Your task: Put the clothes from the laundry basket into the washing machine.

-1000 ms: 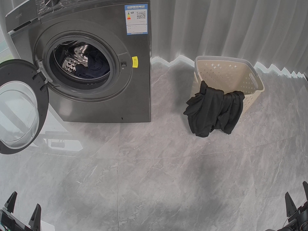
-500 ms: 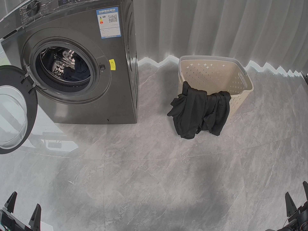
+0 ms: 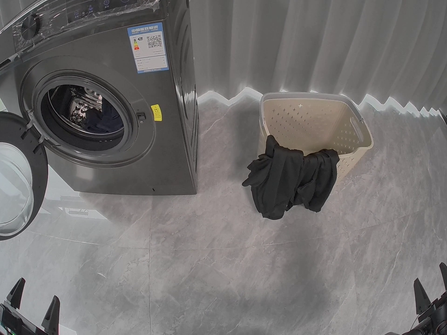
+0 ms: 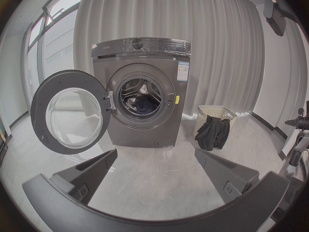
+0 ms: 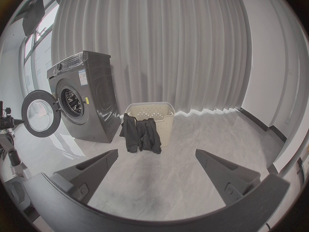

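Approach step — left gripper [image 4: 155, 150], right gripper [image 5: 156, 150] both spread, empty. Black garment [image 3: 291, 182] drapes laundry basket [image 3: 307, 97] rim, centre-right; next I close in, pinch it.

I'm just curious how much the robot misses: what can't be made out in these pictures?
- Head view: bottom of the laundry basket, behind its near wall and the draped black clothes.
- Head view: the washing machine door, cut off by the picture's left edge.
- Left wrist view: the dark garment in the drum, too small to identify.
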Available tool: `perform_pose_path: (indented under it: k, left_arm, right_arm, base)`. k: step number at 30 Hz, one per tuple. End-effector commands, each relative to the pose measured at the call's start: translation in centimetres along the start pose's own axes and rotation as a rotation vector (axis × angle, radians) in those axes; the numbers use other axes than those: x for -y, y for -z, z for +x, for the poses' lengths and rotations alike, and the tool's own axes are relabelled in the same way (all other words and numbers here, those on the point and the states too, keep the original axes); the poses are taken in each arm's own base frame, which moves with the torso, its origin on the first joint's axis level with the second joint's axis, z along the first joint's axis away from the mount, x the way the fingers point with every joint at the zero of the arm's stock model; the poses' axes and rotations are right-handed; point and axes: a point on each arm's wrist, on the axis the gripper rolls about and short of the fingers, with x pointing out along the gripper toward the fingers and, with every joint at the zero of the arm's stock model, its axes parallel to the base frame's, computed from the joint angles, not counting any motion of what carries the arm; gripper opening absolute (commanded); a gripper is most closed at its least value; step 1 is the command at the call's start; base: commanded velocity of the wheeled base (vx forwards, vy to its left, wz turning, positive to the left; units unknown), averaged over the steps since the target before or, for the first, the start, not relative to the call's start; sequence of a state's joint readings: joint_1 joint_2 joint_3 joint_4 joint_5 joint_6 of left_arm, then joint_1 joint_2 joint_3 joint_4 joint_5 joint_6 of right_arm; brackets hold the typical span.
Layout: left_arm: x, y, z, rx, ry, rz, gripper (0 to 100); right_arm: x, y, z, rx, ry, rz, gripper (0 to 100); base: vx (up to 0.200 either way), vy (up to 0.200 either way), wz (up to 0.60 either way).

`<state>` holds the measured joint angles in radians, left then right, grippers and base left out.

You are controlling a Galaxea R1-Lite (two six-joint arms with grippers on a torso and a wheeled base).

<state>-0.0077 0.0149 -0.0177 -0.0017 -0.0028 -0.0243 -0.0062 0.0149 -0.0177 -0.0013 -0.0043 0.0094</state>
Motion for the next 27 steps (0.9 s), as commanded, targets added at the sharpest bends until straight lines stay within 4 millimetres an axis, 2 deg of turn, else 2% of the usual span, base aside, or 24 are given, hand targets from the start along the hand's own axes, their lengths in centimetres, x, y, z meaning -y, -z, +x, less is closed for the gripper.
perform_pose_path:
  k: [1,3,27]
  left_arm:
    - [-0.01,0.44,0.10,-0.012,-0.005,-0.005,100]
    - [0.00,0.45,0.07,-0.009,-0.008,-0.005,100]
    - [0.00,0.45,0.07,-0.009,-0.008,-0.002,100]
  right_arm:
    - [0.01,0.51,0.05,-0.007,0.000,0.000,100]
    - [0.01,0.51,0.05,-0.007,0.000,0.000,100]
    - [0.01,0.51,0.05,-0.007,0.000,0.000,100]
  base:
    - [0.000,0.000,0.00]
    - [0.000,0.000,0.00]
    - [0.000,-0.200,0.00]
